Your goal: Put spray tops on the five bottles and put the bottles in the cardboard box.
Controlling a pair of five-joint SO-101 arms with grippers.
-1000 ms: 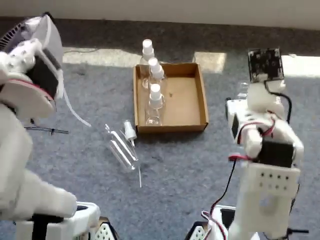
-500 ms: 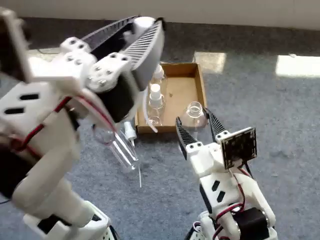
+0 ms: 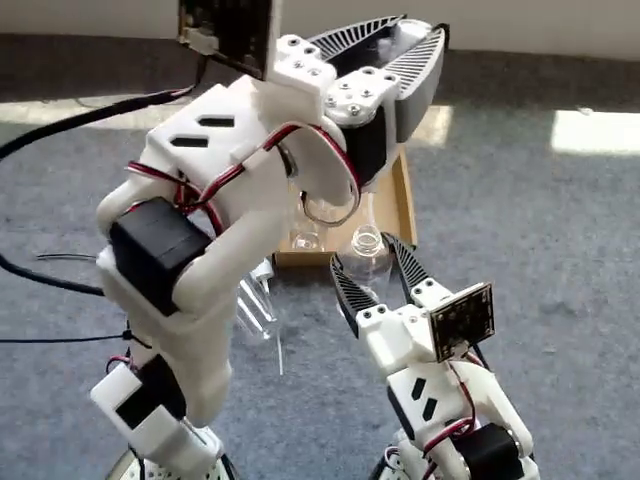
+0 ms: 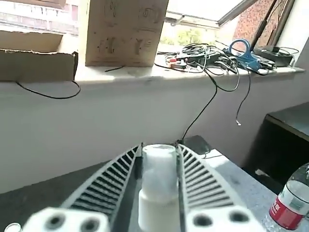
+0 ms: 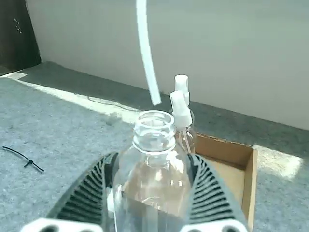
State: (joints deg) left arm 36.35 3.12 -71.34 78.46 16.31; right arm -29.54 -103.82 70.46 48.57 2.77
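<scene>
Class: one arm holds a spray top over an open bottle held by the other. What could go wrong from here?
1. The dip tube hangs slanted above the mouth of the bottle; lowered so, its end may catch the rim and bend.
2. The right gripper clasps the smooth bottle by its sides; pushing the spray top on might tilt it.

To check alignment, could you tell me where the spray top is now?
The spray top is clamped in the left gripper's fingers; in the right wrist view its tube hangs just above the right gripper's bottle.
</scene>
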